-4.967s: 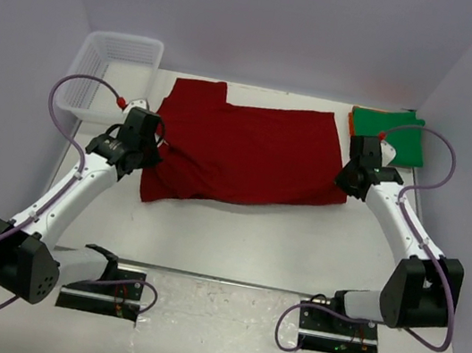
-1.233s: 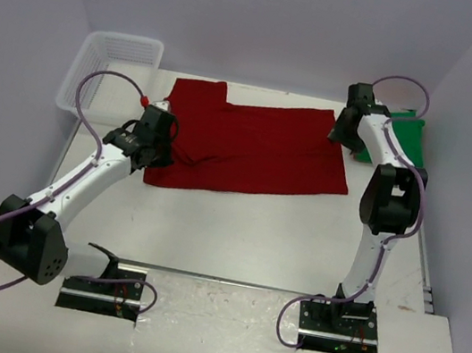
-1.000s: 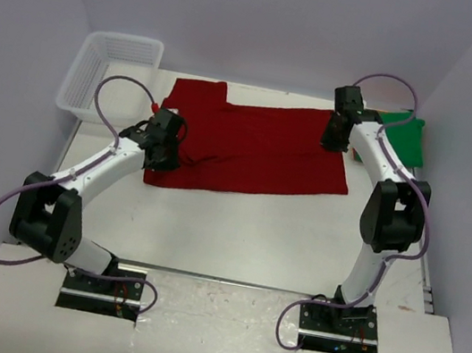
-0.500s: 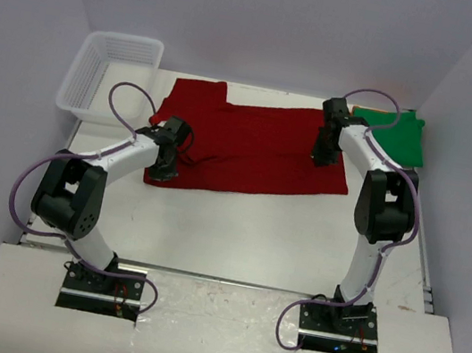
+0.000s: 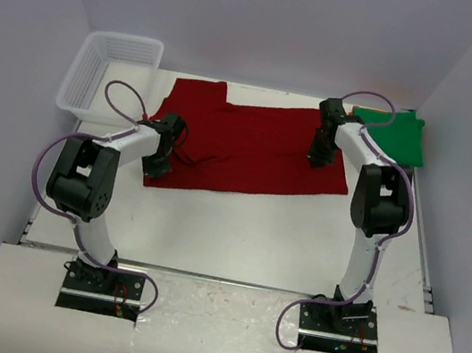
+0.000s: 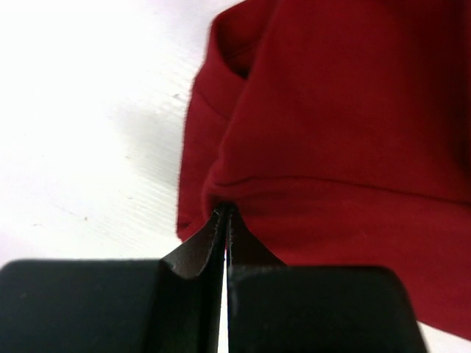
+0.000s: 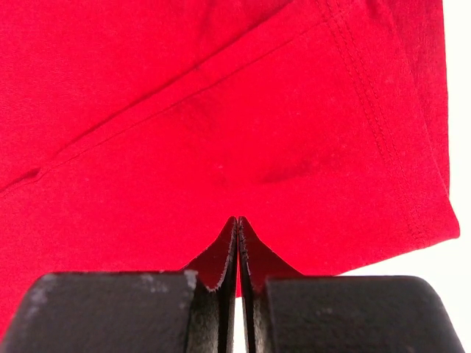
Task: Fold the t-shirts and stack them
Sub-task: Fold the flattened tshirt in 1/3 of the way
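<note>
1. The left claw (image 6: pixel 224 213) is clenched, its tips touching a fold at the dark red t-shirt (image 6: pixel 346 110) edge; whether cloth is pinched I cannot tell.
2. The right claw (image 7: pixel 238 224) is clenched too, with the same shirt spread under and ahead of it.
3. The green t-shirt (image 5: pixel 400 141) lies just right of the right claw.
4. The white mesh basket (image 5: pixel 115 57) sits beyond the left claw, to its left.

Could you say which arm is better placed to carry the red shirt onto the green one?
Right, probably: the right gripper sits on the red shirt at its end nearest the green shirt.
</note>
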`<act>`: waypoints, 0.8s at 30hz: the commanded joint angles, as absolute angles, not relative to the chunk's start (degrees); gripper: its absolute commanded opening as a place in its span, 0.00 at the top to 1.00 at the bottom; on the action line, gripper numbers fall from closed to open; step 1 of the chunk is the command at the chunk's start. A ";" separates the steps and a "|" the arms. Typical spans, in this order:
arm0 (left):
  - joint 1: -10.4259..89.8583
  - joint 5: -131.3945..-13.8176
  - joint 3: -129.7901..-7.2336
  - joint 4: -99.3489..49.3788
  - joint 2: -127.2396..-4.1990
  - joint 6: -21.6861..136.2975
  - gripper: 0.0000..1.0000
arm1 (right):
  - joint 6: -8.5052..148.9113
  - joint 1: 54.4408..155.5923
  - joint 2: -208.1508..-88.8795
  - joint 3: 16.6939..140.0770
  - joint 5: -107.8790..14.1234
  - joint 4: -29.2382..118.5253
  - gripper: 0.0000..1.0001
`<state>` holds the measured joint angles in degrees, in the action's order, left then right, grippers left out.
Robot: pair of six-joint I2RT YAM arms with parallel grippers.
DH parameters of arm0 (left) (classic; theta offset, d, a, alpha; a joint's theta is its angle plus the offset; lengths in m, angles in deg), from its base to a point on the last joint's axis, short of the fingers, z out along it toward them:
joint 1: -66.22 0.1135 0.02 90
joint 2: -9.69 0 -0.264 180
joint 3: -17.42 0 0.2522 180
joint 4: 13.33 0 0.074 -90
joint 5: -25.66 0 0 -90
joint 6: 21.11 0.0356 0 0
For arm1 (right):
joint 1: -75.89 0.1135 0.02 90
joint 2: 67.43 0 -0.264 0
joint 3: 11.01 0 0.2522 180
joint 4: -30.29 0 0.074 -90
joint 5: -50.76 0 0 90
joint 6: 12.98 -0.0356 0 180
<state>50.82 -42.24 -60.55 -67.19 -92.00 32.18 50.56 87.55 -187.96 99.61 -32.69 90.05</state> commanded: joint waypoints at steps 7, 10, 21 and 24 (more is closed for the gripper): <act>53.56 -37.45 -59.54 -74.01 -92.44 26.35 1.00 | 45.82 87.67 -189.43 101.02 -32.11 94.49 1.00; 54.96 -37.01 -59.27 -74.90 -92.18 25.91 1.00 | 45.64 87.67 -188.29 98.56 -34.58 93.44 1.00; 55.76 -38.86 -58.66 -75.34 -91.74 26.44 1.00 | 42.04 88.80 -183.99 90.83 -35.20 93.97 1.00; 56.46 -38.68 -58.13 -76.04 -91.04 25.99 1.00 | 40.11 89.68 -182.31 88.28 -32.83 93.71 1.00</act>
<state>55.41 -39.90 -59.06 -73.57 -92.77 27.65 43.04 88.40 -186.43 90.45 -34.35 92.45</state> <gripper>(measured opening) 0.002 0.003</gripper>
